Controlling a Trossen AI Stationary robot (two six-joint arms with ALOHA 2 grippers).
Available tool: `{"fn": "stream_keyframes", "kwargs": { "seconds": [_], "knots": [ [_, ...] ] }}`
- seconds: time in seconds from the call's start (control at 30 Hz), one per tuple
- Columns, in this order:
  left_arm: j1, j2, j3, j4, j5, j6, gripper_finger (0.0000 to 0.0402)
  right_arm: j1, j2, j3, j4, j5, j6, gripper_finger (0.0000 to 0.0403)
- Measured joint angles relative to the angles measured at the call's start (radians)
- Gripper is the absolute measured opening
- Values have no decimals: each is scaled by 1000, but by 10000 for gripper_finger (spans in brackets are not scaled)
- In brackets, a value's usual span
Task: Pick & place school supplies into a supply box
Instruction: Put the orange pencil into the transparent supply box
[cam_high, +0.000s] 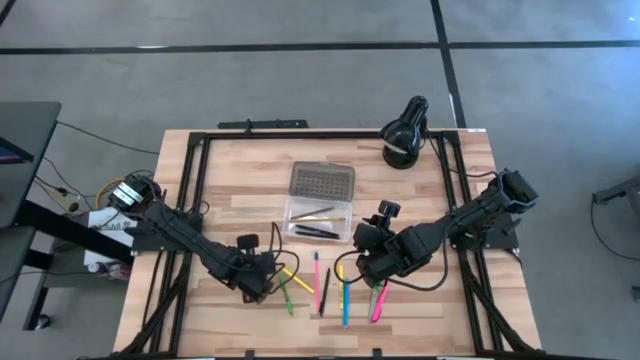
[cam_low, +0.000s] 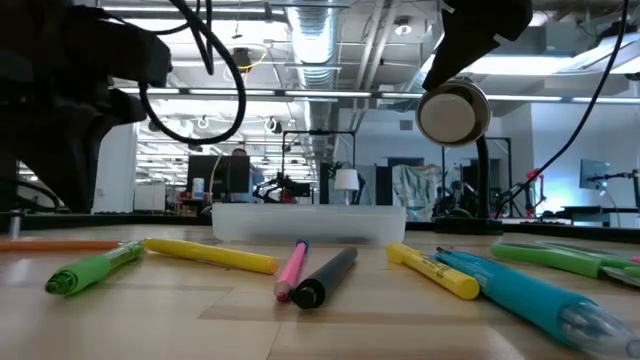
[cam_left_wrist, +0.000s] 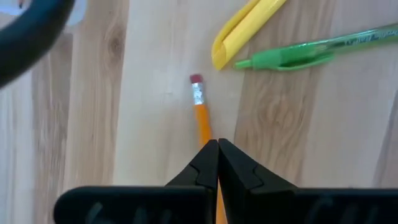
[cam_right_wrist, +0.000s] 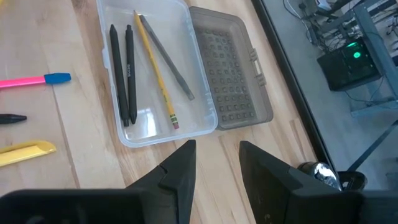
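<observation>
The supply box (cam_right_wrist: 155, 74) holds four things: two black pens (cam_right_wrist: 121, 74), two pencils (cam_right_wrist: 155, 74).

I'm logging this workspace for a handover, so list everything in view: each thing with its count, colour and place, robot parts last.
supply box: one, clear, grey dotted lid open, table centre.
Box contents: two black pens, one yellow pencil, one grey pencil.
orange pencil: one, at the table's front left.
Loose supplies: yellow marker, green pen, pink pencil, blue marker, others, front of table.
lamp: one, black, back right.
left end effector: shut above the orange pencil.
right end effector: open, empty, near the box.
</observation>
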Motion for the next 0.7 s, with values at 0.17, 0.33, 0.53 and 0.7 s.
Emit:
{"fn": "stream_keyframes", "kwargs": {
  "seconds": [0.17,0.33,0.53,0.7],
  "knots": [
    [4,0,-6,-8,41,-18,9,0,0,0,0,0,0,118],
    [4,-1,-6,2,43,-18,64,9,0,0,0,-6,0,118],
    [7,-1,-6,-5,13,-18,139,14,0,0,0,-8,6,118],
    [16,-2,-61,19,31,-36,166,14,0,0,0,-21,8,118]
  ]
}}
